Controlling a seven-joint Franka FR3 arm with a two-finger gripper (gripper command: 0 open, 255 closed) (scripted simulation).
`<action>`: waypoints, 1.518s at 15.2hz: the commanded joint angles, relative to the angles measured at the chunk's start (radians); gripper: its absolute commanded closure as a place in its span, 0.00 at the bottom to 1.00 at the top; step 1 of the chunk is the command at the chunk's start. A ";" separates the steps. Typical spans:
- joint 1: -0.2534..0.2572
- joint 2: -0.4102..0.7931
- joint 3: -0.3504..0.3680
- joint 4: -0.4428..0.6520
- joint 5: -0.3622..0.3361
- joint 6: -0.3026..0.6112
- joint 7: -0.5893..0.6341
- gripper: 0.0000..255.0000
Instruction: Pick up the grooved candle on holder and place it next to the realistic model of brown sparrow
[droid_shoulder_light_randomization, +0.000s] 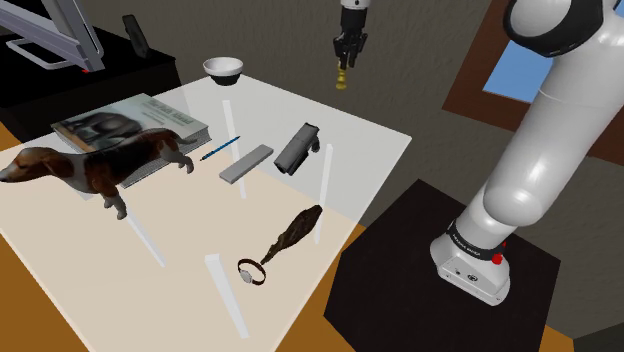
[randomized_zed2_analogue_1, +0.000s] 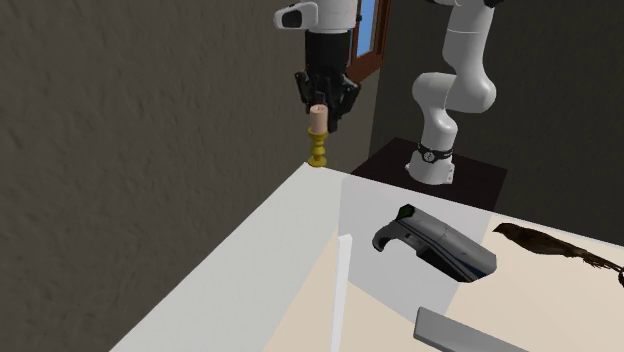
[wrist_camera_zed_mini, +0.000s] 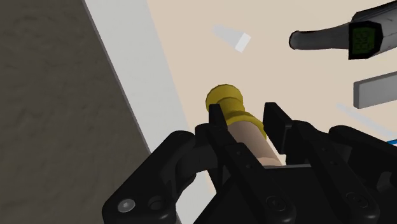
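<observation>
From the shoulder view's left, the table (droid_shoulder_light_randomization: 385, 140) carries one dog figure (droid_shoulder_light_randomization: 95, 165), one book (droid_shoulder_light_randomization: 135, 122), one white bowl (droid_shoulder_light_randomization: 223, 68), one blue pen (droid_shoulder_light_randomization: 220, 148), one grey bar (droid_shoulder_light_randomization: 246, 164), one wristwatch (droid_shoulder_light_randomization: 252, 272), one dark handheld device (droid_shoulder_light_randomization: 297, 147) and one brown sparrow (droid_shoulder_light_randomization: 295, 232). One candle on a yellow holder (droid_shoulder_light_randomization: 343, 80) hangs in the air above the table's far edge, well apart from the sparrow. The gripper (droid_shoulder_light_randomization: 345, 62) has its two fingers closed narrowly on the candle's pale body, and the holder sticks out beyond them.

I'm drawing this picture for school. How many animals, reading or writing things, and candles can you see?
Animals: 2, dog and bird.
Reading or writing things: 2, book and pen.
Candles: 1, the candle in the pincer.
Total: 5.
</observation>
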 joint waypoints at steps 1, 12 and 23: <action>0.026 -0.038 0.018 -0.052 -0.008 0.013 0.045 1.00; 0.161 -0.110 0.139 -0.137 -0.017 0.021 0.302 1.00; 0.292 -0.061 0.263 -0.074 -0.018 0.001 0.557 1.00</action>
